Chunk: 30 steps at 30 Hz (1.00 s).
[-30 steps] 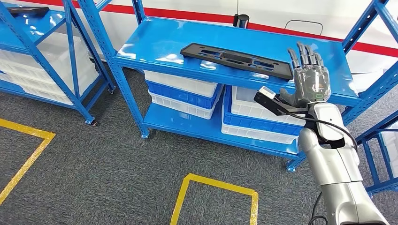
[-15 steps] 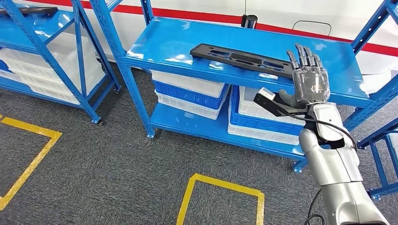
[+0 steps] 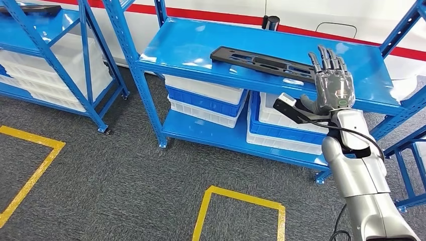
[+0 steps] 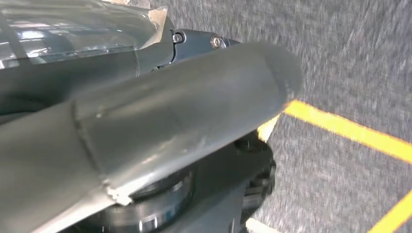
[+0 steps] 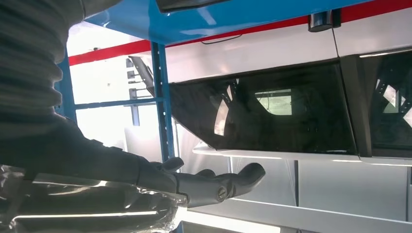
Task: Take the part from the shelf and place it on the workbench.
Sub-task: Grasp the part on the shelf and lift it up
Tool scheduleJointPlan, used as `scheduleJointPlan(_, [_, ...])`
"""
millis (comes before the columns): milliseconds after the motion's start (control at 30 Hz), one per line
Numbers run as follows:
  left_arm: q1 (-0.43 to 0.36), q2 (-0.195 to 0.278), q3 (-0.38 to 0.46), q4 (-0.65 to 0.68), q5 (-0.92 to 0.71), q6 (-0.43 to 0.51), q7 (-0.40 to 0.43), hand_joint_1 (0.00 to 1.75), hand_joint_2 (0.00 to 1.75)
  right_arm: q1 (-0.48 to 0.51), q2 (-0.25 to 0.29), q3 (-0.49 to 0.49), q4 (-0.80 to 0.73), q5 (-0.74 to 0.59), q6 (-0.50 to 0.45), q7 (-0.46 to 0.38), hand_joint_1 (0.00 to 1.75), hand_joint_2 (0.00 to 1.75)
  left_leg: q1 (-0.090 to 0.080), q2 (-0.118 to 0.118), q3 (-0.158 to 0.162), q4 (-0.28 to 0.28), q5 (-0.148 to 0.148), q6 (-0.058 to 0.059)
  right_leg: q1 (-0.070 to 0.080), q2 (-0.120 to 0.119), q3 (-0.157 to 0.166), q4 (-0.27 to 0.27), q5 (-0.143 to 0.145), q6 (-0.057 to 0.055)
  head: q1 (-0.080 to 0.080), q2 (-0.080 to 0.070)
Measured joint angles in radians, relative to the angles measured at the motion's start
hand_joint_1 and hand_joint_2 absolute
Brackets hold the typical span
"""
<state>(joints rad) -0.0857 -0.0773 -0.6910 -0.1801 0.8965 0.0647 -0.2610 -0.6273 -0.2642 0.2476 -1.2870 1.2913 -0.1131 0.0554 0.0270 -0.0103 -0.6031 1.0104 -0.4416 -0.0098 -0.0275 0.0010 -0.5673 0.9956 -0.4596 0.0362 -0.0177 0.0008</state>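
Right hand [image 3: 334, 90]: raised on the silver arm in front of the shelf edge, fingers extended and spread, holding nothing; the same open, straight fingers [image 5: 228, 184] seen in the right wrist view.
Left hand [image 4: 145, 121]: seen very close in the left wrist view above grey carpet with yellow lines; hold and opening cannot be told.
Long flat black plastic part with cut-outs [image 3: 263, 64]: lying flat on the top level of the shelf, just left of the right hand's fingers, its near end beside them; contact cannot be told.
Blue metal shelf [image 3: 191, 50]: top level directly ahead of the right hand, front edge level with the palm.
White and blue plastic crates [image 3: 211, 100]: stacked on the lower level, below and to the left of the right hand.
Small black cylinder [image 3: 272, 22]: upright at the back edge of the top level, well beyond the right hand.
Yellow floor tape [image 3: 241, 201]: on grey carpet, below the right hand, nearer the robot.
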Motion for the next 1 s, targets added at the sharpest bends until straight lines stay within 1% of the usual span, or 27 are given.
scheduleJointPlan(33, [0.000,0.000,-0.001,0.000,0.000,0.000,0.000,0.00,0.00,0.000,-0.002,0.000,0.001,-0.001,-0.001,0.000,0.00,1.75,-0.004,-0.002,0.000,0.000,0.001,0.002,-0.001,-0.001,0.001,-0.003,0.001,-0.001,0.000,0.000])
scheduleJointPlan(100, [0.000,0.001,-0.002,0.000,0.000,0.001,0.000,0.00,0.00,0.000,-0.005,0.000,0.003,-0.003,-0.002,0.000,0.00,1.75,-0.011,-0.005,-0.001,0.000,0.000,0.008,-0.006,-0.002,0.005,-0.009,0.003,0.002,0.001,0.000])
scheduleJointPlan(167, [0.000,0.001,-0.003,0.000,0.000,0.001,0.000,0.00,0.00,-0.001,-0.006,0.000,0.006,-0.005,-0.003,0.000,0.00,1.75,-0.014,-0.006,-0.001,0.000,0.000,0.015,-0.008,-0.003,0.008,-0.015,0.006,0.006,0.001,0.000])
scheduleJointPlan(300, [-0.001,0.001,-0.004,0.000,0.000,0.001,0.000,0.00,0.00,-0.006,-0.006,0.002,0.014,-0.010,-0.004,-0.001,0.00,1.75,-0.018,-0.006,-0.001,0.001,-0.001,0.022,-0.011,-0.003,0.009,-0.020,0.009,0.014,0.001,0.000])
scheduleJointPlan(333, [-0.002,0.002,-0.004,0.000,0.000,0.001,0.000,0.00,0.00,-0.007,-0.006,0.004,0.016,-0.011,-0.004,-0.001,0.00,1.75,-0.021,-0.006,-0.002,0.003,-0.003,0.027,-0.013,-0.004,0.010,-0.023,0.011,0.020,0.001,0.000])
scheduleJointPlan(367, [-0.003,0.003,-0.004,0.000,0.000,0.001,0.000,0.00,0.00,-0.007,-0.006,0.005,0.017,-0.011,-0.005,-0.002,0.00,1.75,-0.023,-0.006,-0.003,0.004,-0.006,0.035,-0.017,-0.004,0.011,-0.027,0.012,0.030,0.000,0.000])
scheduleJointPlan(400, [-0.003,0.003,-0.004,0.000,0.000,0.001,0.000,0.00,0.00,-0.008,-0.006,0.006,0.018,-0.011,-0.005,-0.002,0.00,1.75,-0.025,-0.006,-0.004,0.003,-0.007,0.044,-0.020,-0.003,0.013,-0.028,0.018,0.041,0.000,0.000])
scheduleJointPlan(433, [-0.004,0.004,-0.004,0.000,0.000,0.001,0.000,0.00,0.00,-0.009,-0.006,0.006,0.019,-0.011,-0.005,-0.003,0.00,1.75,-0.027,-0.006,-0.004,0.000,-0.011,0.056,-0.023,-0.003,0.015,-0.025,0.025,0.055,-0.001,0.000])
scheduleJointPlan(467, [-0.004,0.004,-0.004,0.000,0.000,0.001,0.000,0.00,0.00,-0.011,-0.007,0.006,0.020,-0.012,-0.006,-0.003,0.00,1.75,-0.026,-0.006,0.003,-0.009,-0.011,0.068,-0.024,-0.003,0.015,-0.019,0.030,0.063,-0.001,0.000])
scheduleJointPlan(500, [-0.005,0.004,-0.004,0.000,0.000,0.001,0.000,0.00,0.00,-0.012,-0.008,0.007,0.021,-0.012,-0.007,-0.003,0.00,1.75,-0.025,-0.007,0.012,-0.018,-0.010,0.077,-0.023,-0.003,0.013,-0.008,0.030,0.066,0.001,0.000])
scheduleJointPlan(533, [-0.005,0.004,-0.004,0.000,0.000,0.001,0.000,0.00,0.00,-0.013,-0.009,0.007,0.022,-0.012,-0.007,-0.003,0.00,1.75,-0.023,-0.007,0.022,-0.026,-0.009,0.085,-0.023,-0.003,0.003,0.013,0.018,0.064,0.003,0.000])
scheduleJointPlan(567, [-0.006,0.003,-0.004,0.000,0.000,0.001,0.000,0.00,0.00,-0.015,-0.010,0.007,0.023,-0.013,-0.008,-0.003,0.00,1.75,-0.022,-0.007,0.031,-0.030,-0.006,0.090,-0.022,-0.003,-0.017,0.050,-0.005,0.054,0.005,0.000])
scheduleJointPlan(600, [-0.006,0.003,-0.004,0.000,0.000,0.001,0.000,0.00,0.00,-0.017,-0.010,0.008,0.024,-0.013,-0.008,-0.003,0.00,1.75,-0.023,-0.006,0.034,-0.032,-0.004,0.092,-0.021,-0.003,-0.048,0.108,-0.035,0.043,0.006,0.000])
scheduleJointPlan(633, [-0.006,0.003,-0.004,0.001,0.000,0.002,0.000,0.00,0.00,-0.018,-0.011,0.008,0.026,-0.013,-0.008,-0.004,0.00,1.75,-0.024,-0.007,0.034,-0.032,-0.004,0.093,-0.018,-0.002,-0.085,0.177,-0.064,0.037,0.008,0.000])
scheduleJointPlan(667, [-0.006,0.003,-0.004,0.001,0.000,0.002,0.000,0.00,0.00,-0.016,-0.012,0.008,0.029,-0.014,-0.008,-0.004,0.00,1.75,-0.025,-0.007,0.035,-0.031,-0.005,0.091,-0.016,-0.001,-0.119,0.236,-0.084,0.036,0.008,0.000])
scheduleJointPlan(700, [-0.005,0.003,-0.004,0.001,0.000,0.002,0.000,0.00,0.00,-0.014,-0.012,0.008,0.031,-0.014,-0.008,-0.004,0.00,1.75,-0.026,-0.008,0.036,-0.031,-0.006,0.089,-0.015,0.000,-0.139,0.264,-0.089,0.041,0.008,0.000])
scheduleJointPlan(733, [-0.005,0.003,-0.004,0.001,0.000,0.002,0.000,0.00,0.00,-0.012,-0.013,0.008,0.034,-0.014,-0.007,-0.004,0.00,1.75,-0.026,-0.009,0.038,-0.030,-0.009,0.085,-0.014,0.000,-0.138,0.251,-0.077,0.051,0.008,0.000])
scheduleJointPlan(767, [-0.005,0.002,-0.004,0.001,0.000,0.002,0.000,0.00,0.00,-0.011,-0.013,0.008,0.035,-0.014,-0.007,-0.004,0.00,1.75,-0.025,-0.010,0.042,-0.028,-0.012,0.080,-0.016,-0.001,-0.117,0.199,-0.051,0.061,0.008,0.000])
scheduleJointPlan(800, [-0.004,0.002,-0.004,0.001,0.000,0.002,0.000,0.00,0.00,-0.010,-0.014,0.008,0.036,-0.014,-0.007,-0.004,0.00,1.75,-0.024,-0.011,0.046,-0.026,-0.018,0.073,-0.018,-0.001,-0.085,0.127,-0.019,0.067,0.009,0.000])
scheduleJointPlan(833, [-0.005,0.003,-0.004,0.001,0.000,0.002,0.000,0.00,0.00,-0.010,-0.014,0.009,0.037,-0.014,-0.007,-0.004,0.00,1.75,-0.023,-0.012,0.050,-0.023,-0.023,0.065,-0.018,-0.002,-0.061,0.065,0.000,0.066,0.009,0.000])
scheduleJointPlan(867, [-0.005,0.003,-0.004,0.001,0.000,0.002,0.000,0.00,0.00,-0.011,-0.014,0.009,0.039,-0.014,-0.007,-0.004,0.00,1.75,-0.024,-0.012,0.051,-0.020,-0.029,0.056,-0.014,-0.004,-0.041,0.025,0.009,0.056,0.010,0.000])
scheduleJointPlan(900, [-0.004,0.004,-0.004,0.002,0.000,0.002,0.000,0.00,0.00,-0.009,-0.014,0.009,0.040,-0.014,-0.007,-0.004,0.00,1.75,-0.025,-0.011,0.052,-0.017,-0.036,0.048,-0.010,-0.005,-0.034,0.009,0.011,0.041,0.009,0.000])
scheduleJointPlan(933, [-0.004,0.005,-0.005,0.002,0.000,0.002,0.000,0.00,0.00,-0.008,-0.014,0.010,0.041,-0.014,-0.007,-0.004,0.00,1.75,-0.026,-0.010,0.053,-0.012,-0.041,0.042,-0.006,-0.006,-0.033,0.012,0.006,0.025,0.008,0.000])
scheduleJointPlan(967, [-0.004,0.005,-0.005,0.002,0.000,0.002,0.000,0.00,0.00,-0.008,-0.015,0.010,0.041,-0.014,-0.007,-0.004,0.00,1.75,-0.024,-0.009,0.054,-0.008,-0.045,0.037,-0.006,-0.005,-0.027,0.015,0.007,0.012,0.007,0.000])
scheduleJointPlan(1000, [-0.004,0.005,-0.005,0.002,0.000,0.002,0.000,0.00,0.00,-0.007,-0.015,0.010,0.041,-0.014,-0.008,-0.004,0.00,1.75,-0.022,-0.005,0.051,0.004,-0.048,0.033,-0.008,-0.003,-0.022,0.015,0.008,0.003,0.005,0.000])
